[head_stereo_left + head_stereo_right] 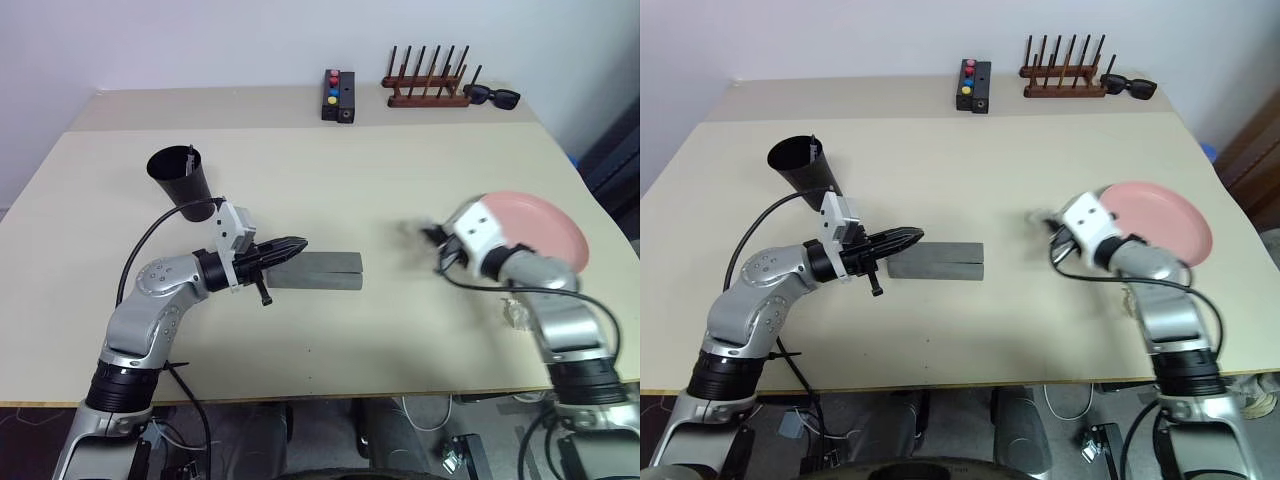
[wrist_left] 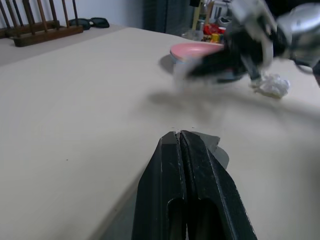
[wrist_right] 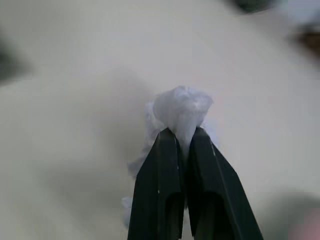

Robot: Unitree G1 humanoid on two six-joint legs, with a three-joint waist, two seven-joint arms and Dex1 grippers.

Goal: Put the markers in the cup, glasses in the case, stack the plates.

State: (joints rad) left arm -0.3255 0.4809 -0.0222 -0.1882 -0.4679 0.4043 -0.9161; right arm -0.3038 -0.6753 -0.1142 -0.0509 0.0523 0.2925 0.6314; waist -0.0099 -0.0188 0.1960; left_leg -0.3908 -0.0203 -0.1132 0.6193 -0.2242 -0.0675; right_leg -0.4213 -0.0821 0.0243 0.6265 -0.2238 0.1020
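The black cup (image 1: pixel 181 178) stands at the left of the table with a thin dark marker (image 1: pixel 190 155) sticking out of it. In front of it lies the grey case (image 1: pixel 322 270), closed. My left gripper (image 1: pixel 296 246) is shut and empty, its tips just over the case's left end. The pink plate (image 1: pixel 540 228) sits at the right; in the left wrist view a pale blue rim (image 2: pixel 173 59) seems to lie under it. My right gripper (image 3: pixel 182 131), left of the plate, is shut on a crumpled white wad (image 3: pixel 182 106). The glasses are in view.
At the back edge stand a black box with coloured buttons (image 1: pixel 338 95), a wooden peg rack (image 1: pixel 428 86) and black sunglasses (image 1: pixel 492 96). Another crumpled white wad (image 1: pixel 518 314) lies on the table beside my right forearm, near the front edge.
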